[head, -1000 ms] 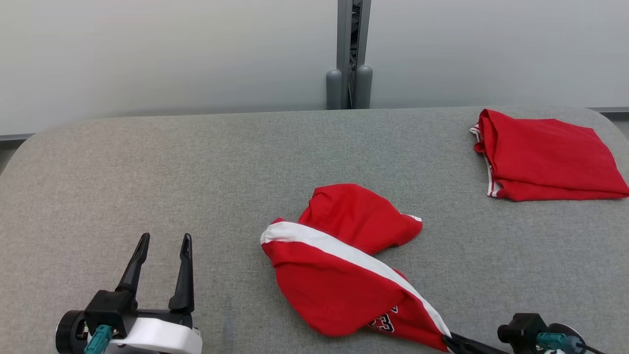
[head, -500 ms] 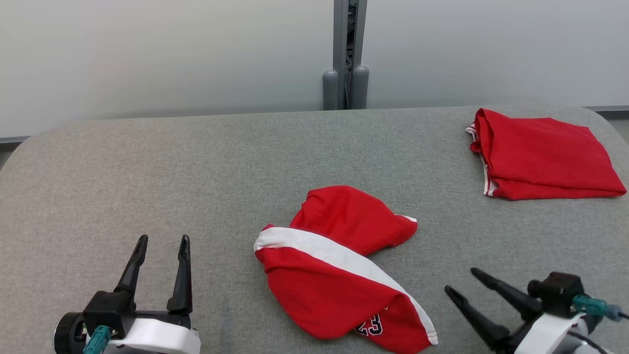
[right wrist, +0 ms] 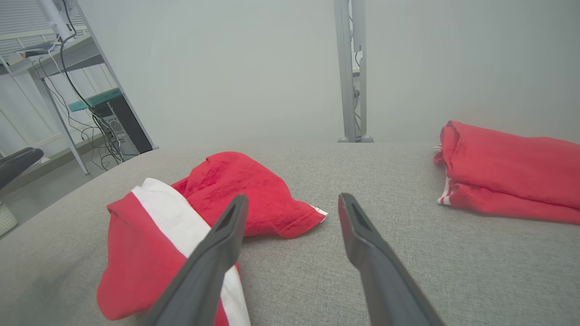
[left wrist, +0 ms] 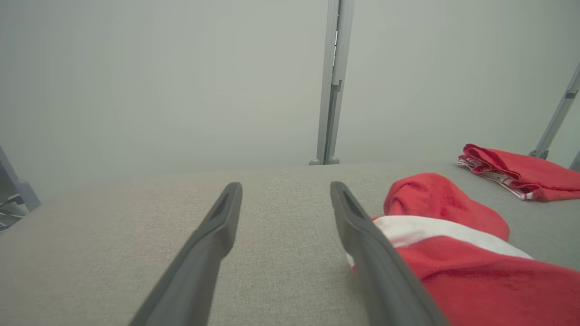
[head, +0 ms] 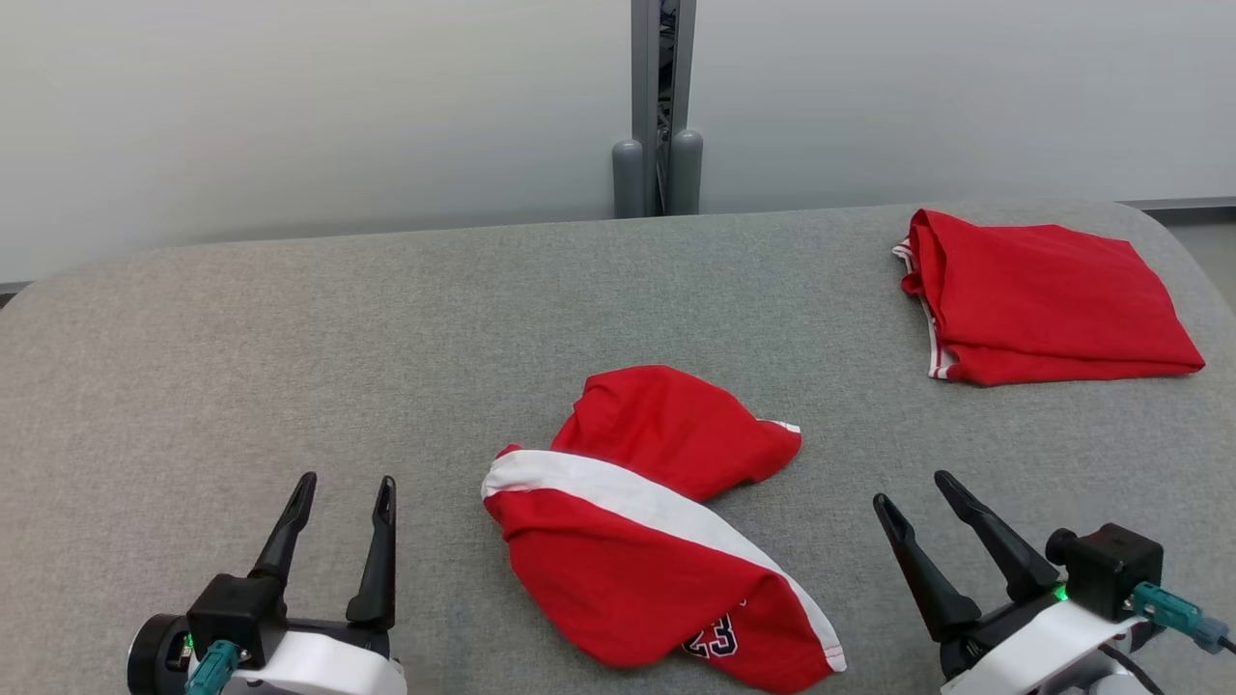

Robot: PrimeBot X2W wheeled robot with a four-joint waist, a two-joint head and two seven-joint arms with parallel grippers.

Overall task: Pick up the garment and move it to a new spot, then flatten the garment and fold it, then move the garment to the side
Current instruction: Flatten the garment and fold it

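Red garment (head: 637, 541): crumpled heap with a white band and a dark "23", lower centre of the head view, lying on the grey fabric table (head: 290, 338), free of both grippers.
Left gripper (head: 347, 480): lower left, fingers spread wide, holding nothing, well apart from the cloth.
Right gripper (head: 911, 488): lower right, fingers spread wide, empty, near the heap's right edge.
Second red garment (head: 1043, 299): folded, upper right, well apart.
Step in hand: likely the flattening, with nothing yet spread.
Next move: probably each gripper takes an opposite edge, low against the table, and draws the cloth out flat.
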